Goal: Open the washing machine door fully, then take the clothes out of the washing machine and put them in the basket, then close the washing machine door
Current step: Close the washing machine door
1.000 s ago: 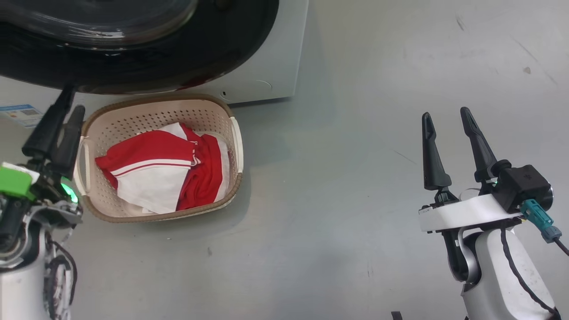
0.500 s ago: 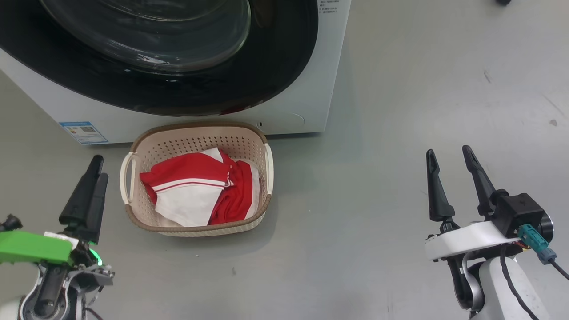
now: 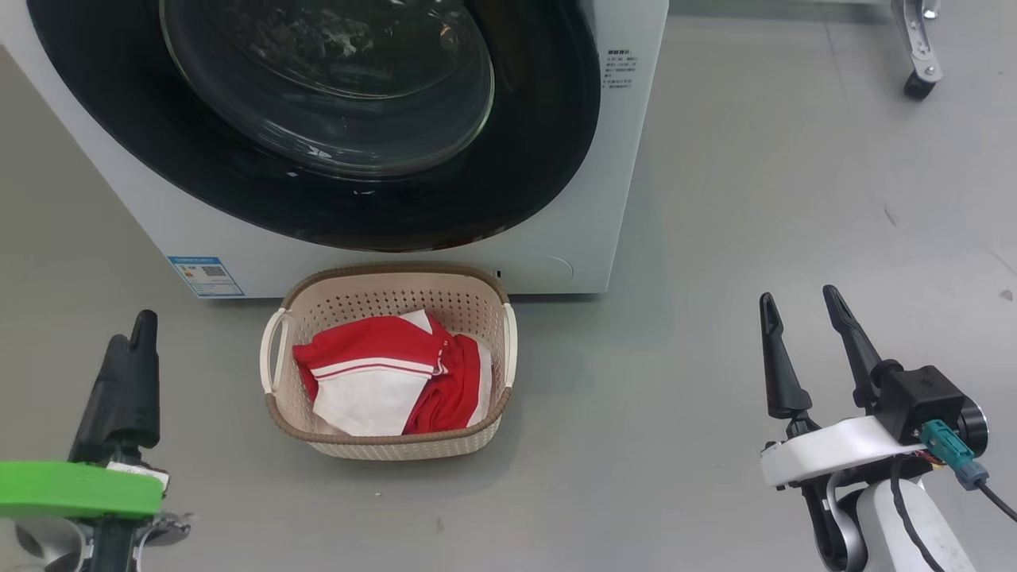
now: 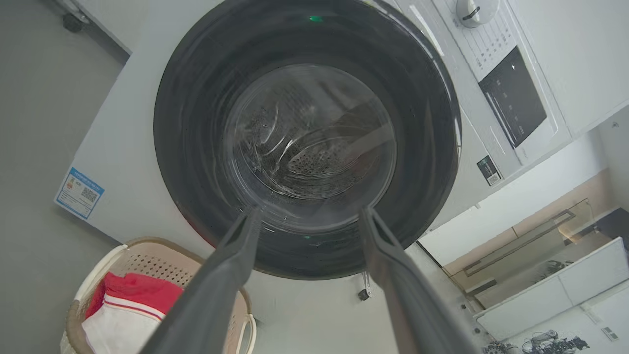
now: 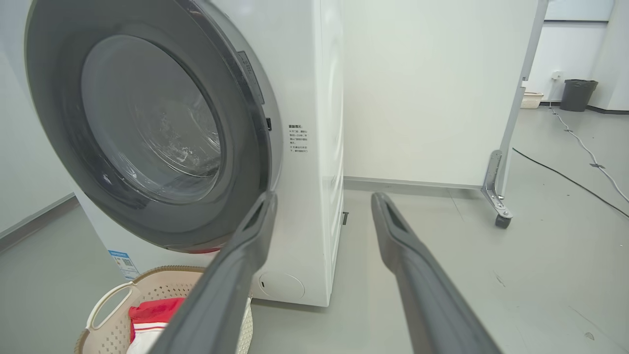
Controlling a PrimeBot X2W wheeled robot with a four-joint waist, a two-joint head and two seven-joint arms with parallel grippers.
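Both left claw [image 3: 132, 330] and right claw [image 3: 798, 295] gape empty; basket [image 3: 389, 272] lies lengthwise along washer [image 3: 628, 167].

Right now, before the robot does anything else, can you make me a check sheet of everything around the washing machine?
Surface: grey floor, smooth, with a few faint marks.
Job's things: washing machine door shut against the washing machine; red and white clothes lie in the basket, which stands on the floor in front of the machine.
Clutter: nothing seen.
Grippers: left gripper open, empty; right gripper open, empty; both apart from the basket.
Cables: black cable with a teal plug at the right wrist; floor cable farther off.
Surroundings: white wall, castor under a panel, dark bin.
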